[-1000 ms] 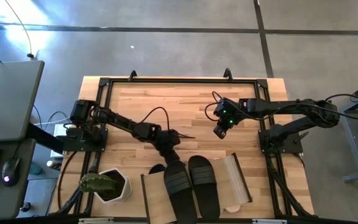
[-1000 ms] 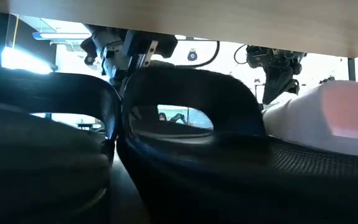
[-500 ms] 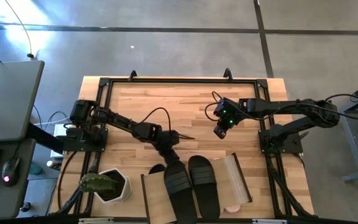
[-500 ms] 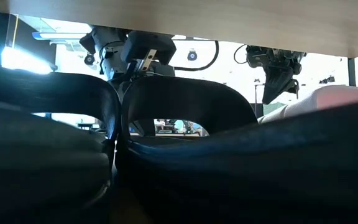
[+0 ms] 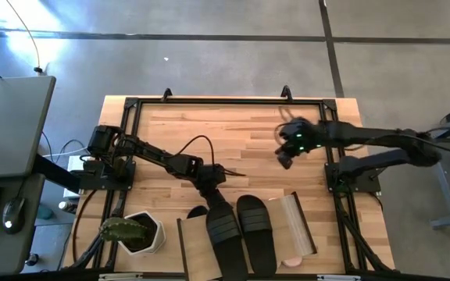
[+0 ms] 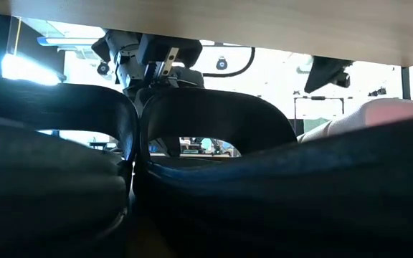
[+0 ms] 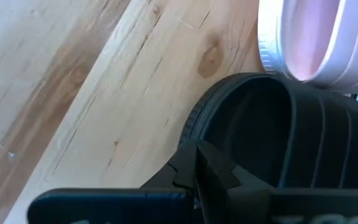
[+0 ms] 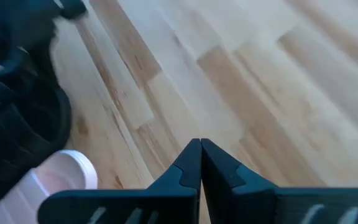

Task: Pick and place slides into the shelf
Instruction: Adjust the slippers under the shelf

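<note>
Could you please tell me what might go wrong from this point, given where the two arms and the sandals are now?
The left tool is shut and pressed against the toe end of a black sandal, not gripping it, so pushing could skew the sandal rather than seat it in the shelf.

The neighbouring black sandal and a pink-and-white sandal sit close by and could be nudged.

The plant pot stands beside the shelf, near the left arm's path.

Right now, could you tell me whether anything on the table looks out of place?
Two black slides stick out past the shelf's edge onto the table. The shut left hand is at one's end; the right hand hovers apart.
</note>
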`<state>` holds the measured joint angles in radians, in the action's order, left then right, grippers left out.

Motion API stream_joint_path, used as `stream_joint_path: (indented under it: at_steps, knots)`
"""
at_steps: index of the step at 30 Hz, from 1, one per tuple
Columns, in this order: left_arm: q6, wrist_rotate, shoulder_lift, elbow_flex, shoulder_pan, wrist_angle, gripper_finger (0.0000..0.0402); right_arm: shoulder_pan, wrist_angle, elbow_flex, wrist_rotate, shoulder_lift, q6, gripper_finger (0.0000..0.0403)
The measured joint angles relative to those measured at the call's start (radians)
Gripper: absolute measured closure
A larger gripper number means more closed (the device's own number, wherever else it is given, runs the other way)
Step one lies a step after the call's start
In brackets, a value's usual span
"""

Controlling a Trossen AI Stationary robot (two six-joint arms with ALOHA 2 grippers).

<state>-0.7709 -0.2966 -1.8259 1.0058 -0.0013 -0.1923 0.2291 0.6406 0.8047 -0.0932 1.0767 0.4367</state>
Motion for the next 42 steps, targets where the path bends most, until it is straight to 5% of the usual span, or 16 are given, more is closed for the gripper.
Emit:
stream_joint_path:
  at_steps: [6, 14, 22, 26, 32, 37, 39, 42]
  knots:
    - [-0.02, 0.001, 0.0, 0.01, 0.0, 0.011, 0.0401, -0.059, -0.01, 0.0, -0.097, -0.268, -0.076, 0.0403]
    - [-0.019, 0.0, 0.0, 0.04, 0.0, 0.011, 0.0401, -0.322, -0.412, 0.0, -0.204, -0.513, 0.141, 0.0403]
    - [-0.019, -0.012, 0.0, 0.042, 0.001, 0.009, 0.0401, -0.62, -0.864, 0.002, -0.058, -0.414, 0.184, 0.0403]
    - [-0.019, -0.014, 0.0, 0.042, 0.001, 0.009, 0.0401, -0.735, -0.951, 0.024, 0.035, -0.281, 0.187, 0.0403]
    - [-0.019, -0.018, 0.0, 0.042, 0.001, 0.01, 0.0401, -0.924, -0.691, 0.347, 0.272, -0.018, 0.147, 0.0403]
    - [-0.013, -0.021, 0.0, 0.042, 0.001, 0.011, 0.0401, -1.115, -0.154, 0.768, 0.645, 0.224, 0.074, 0.0403]
    - [-0.012, -0.021, 0.0, 0.042, 0.001, 0.012, 0.0401, -1.172, 0.082, 0.907, 0.786, 0.332, 0.15, 0.0403]
    - [-0.011, -0.02, 0.0, 0.043, 0.001, 0.012, 0.0401, -1.228, 0.348, 1.09, 0.861, 0.49, 0.31, 0.0403]
